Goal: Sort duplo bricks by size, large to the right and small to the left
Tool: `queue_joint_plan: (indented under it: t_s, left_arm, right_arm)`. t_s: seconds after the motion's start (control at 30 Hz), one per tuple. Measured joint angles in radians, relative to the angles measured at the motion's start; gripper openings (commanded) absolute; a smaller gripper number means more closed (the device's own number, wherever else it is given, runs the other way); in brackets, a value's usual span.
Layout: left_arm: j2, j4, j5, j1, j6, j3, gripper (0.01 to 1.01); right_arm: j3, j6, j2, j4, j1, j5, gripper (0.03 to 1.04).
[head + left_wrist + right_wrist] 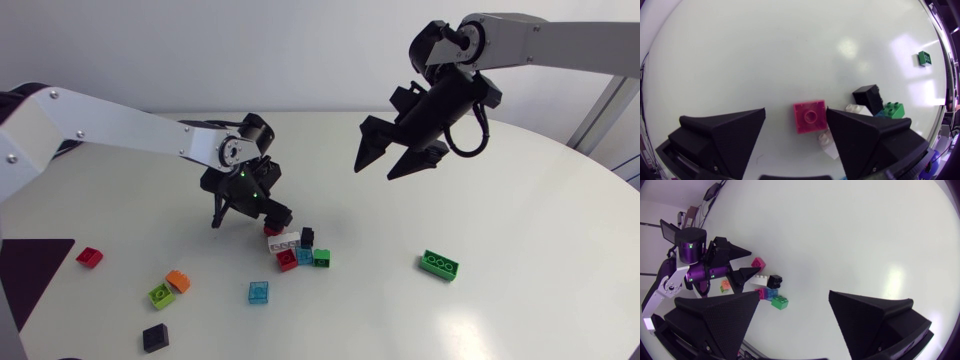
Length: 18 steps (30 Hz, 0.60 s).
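Observation:
My left gripper is low over the table at the edge of a cluster of small bricks. Its fingers stand open around a pink square brick. One finger is right against the brick, the other is well apart from it. Beside it lie a white brick, a black one, a red one and a small green one. My right gripper hangs high above the table's middle, open and empty. A large green brick lies alone to the right.
Loose small bricks lie at the front left: red, orange, lime, cyan and black. The round white table has bare surface on its right half.

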Motion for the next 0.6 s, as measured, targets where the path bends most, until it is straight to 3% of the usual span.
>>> queue_joint_plan:
  t_s: [0.1, 0.4, 0.43, 0.47, 0.53, 0.6]
  left_arm:
    - [-0.006, 0.009, 0.000, 0.034, 0.000, -0.056, 0.326]
    - [-0.184, 0.026, -0.001, 0.210, 0.050, -0.260, 0.341]
    - [-0.214, 0.021, -0.001, 0.218, 0.053, -0.274, 0.387]
    - [-0.238, 0.019, 0.000, 0.220, 0.055, -0.276, 0.505]
    - [-0.275, 0.020, 0.000, 0.212, 0.056, -0.262, 0.825]
    - [-0.280, 0.015, 0.000, 0.190, 0.055, -0.222, 0.903]
  right_arm:
    - [-0.013, 0.000, -0.006, 0.000, -0.004, 0.000, 1.00]
    - [-0.050, -0.008, -0.025, 0.009, -0.005, 0.000, 0.99]
    - [-0.053, -0.009, -0.025, 0.011, -0.005, 0.000, 1.00]
    - [-0.055, -0.014, -0.025, 0.013, -0.005, 0.000, 1.00]
    - [-0.057, -0.015, -0.025, 0.015, -0.005, 0.000, 1.00]
    - [-0.059, -0.015, -0.027, 0.018, -0.005, 0.000, 1.00]
